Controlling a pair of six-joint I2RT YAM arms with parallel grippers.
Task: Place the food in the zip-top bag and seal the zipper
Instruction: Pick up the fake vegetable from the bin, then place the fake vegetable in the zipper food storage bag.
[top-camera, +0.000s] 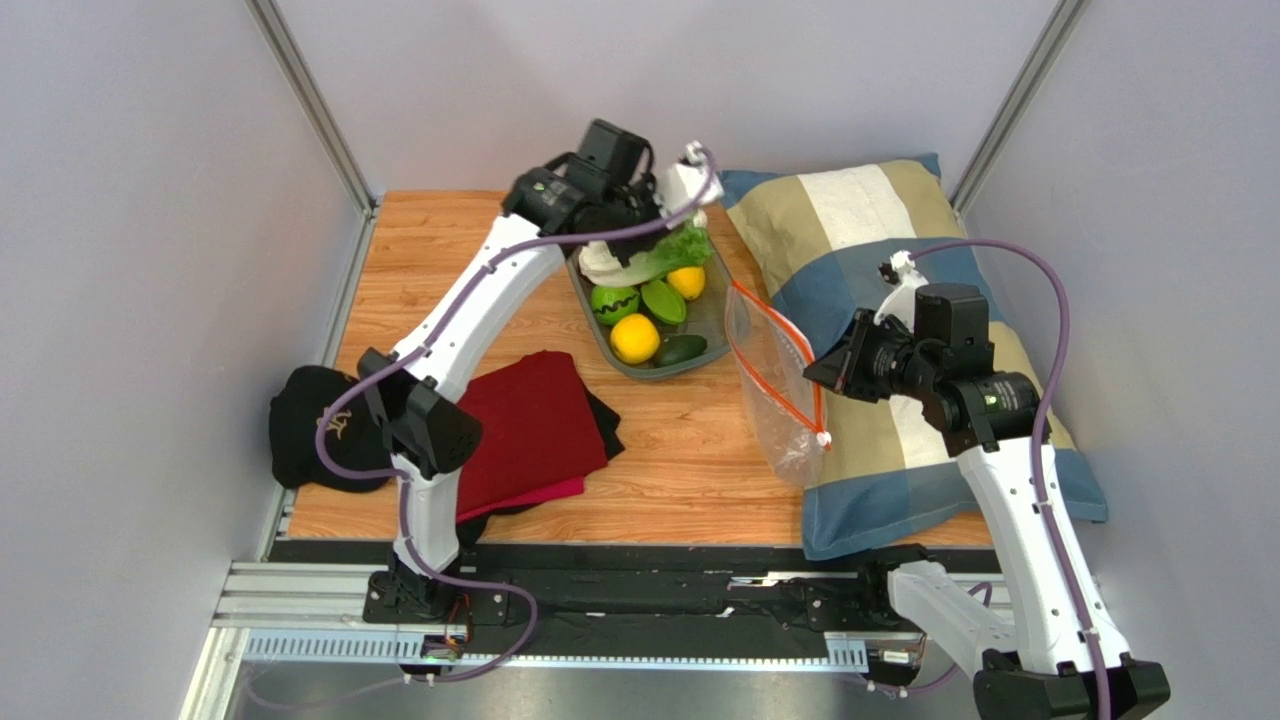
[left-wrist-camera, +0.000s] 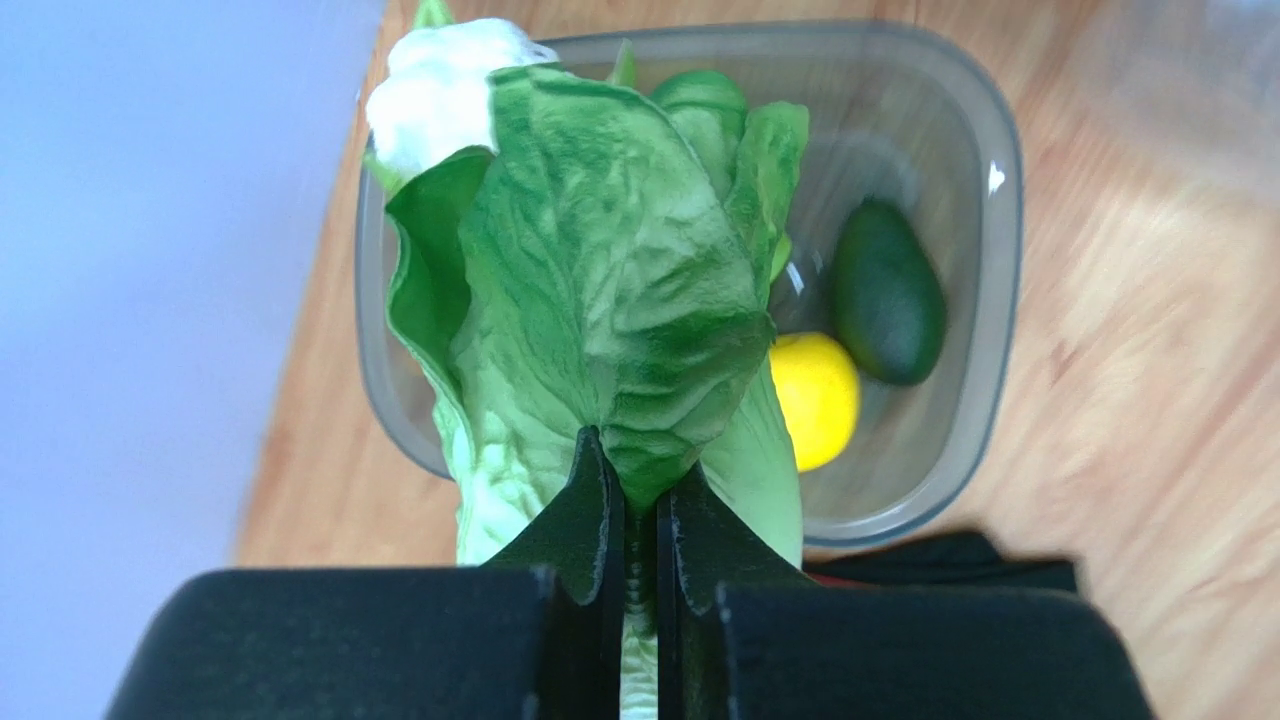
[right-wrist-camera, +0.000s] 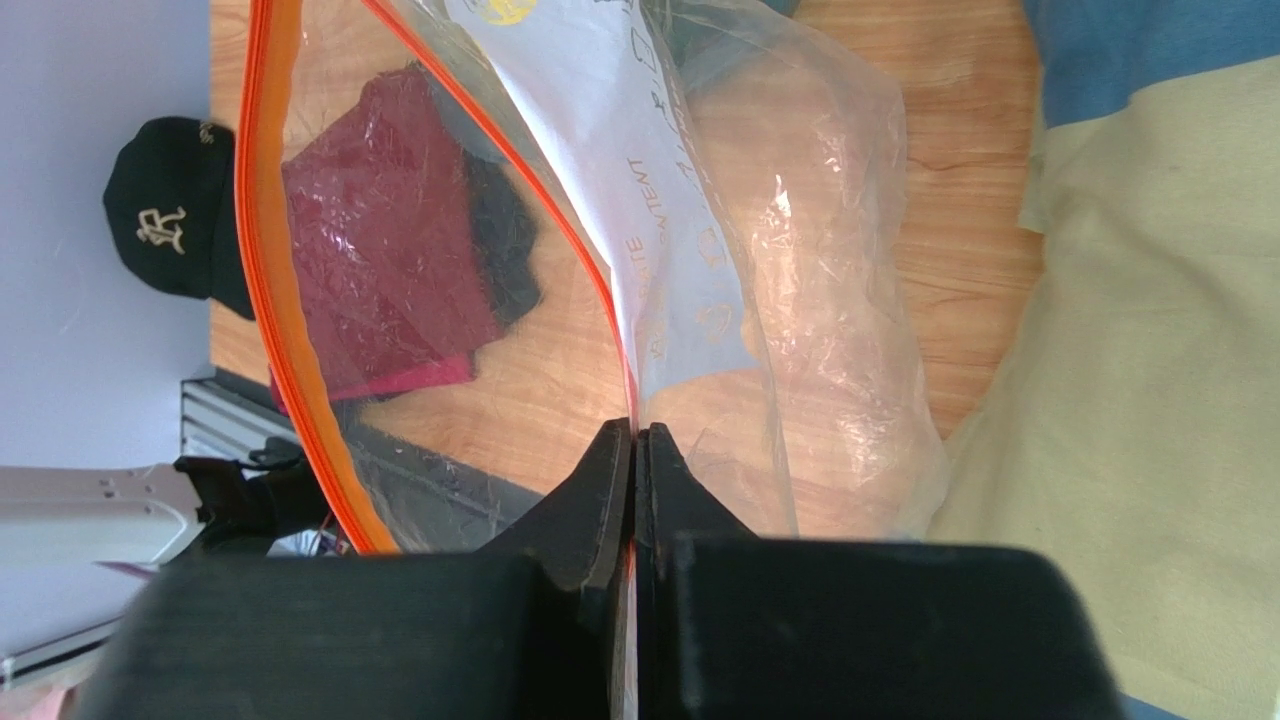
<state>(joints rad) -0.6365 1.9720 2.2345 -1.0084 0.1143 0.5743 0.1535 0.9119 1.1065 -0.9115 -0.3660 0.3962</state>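
Observation:
My left gripper (top-camera: 666, 225) (left-wrist-camera: 642, 483) is shut on the green leafy cabbage (top-camera: 666, 255) (left-wrist-camera: 601, 285) and holds it, white stem to the left, over the far end of the grey tray (top-camera: 718, 357) (left-wrist-camera: 995, 300). A small yellow fruit (top-camera: 687, 281) lies in the tray. I cannot make out the cauliflower. My right gripper (top-camera: 825, 371) (right-wrist-camera: 634, 438) is shut on one lip of the clear zip-top bag (top-camera: 774, 398) (right-wrist-camera: 796, 270) at its red-orange zipper (top-camera: 781, 323) (right-wrist-camera: 278, 300). The bag's mouth gapes open towards the tray.
The tray also holds a larger yellow fruit (top-camera: 634, 338) (left-wrist-camera: 816, 398), two round green fruits (top-camera: 612, 305) and a dark green one (top-camera: 681, 350) (left-wrist-camera: 887, 308). A striped pillow (top-camera: 887, 225) (right-wrist-camera: 1172, 375) lies right. A red cloth (top-camera: 519, 428) and black cap (top-camera: 308, 420) lie left.

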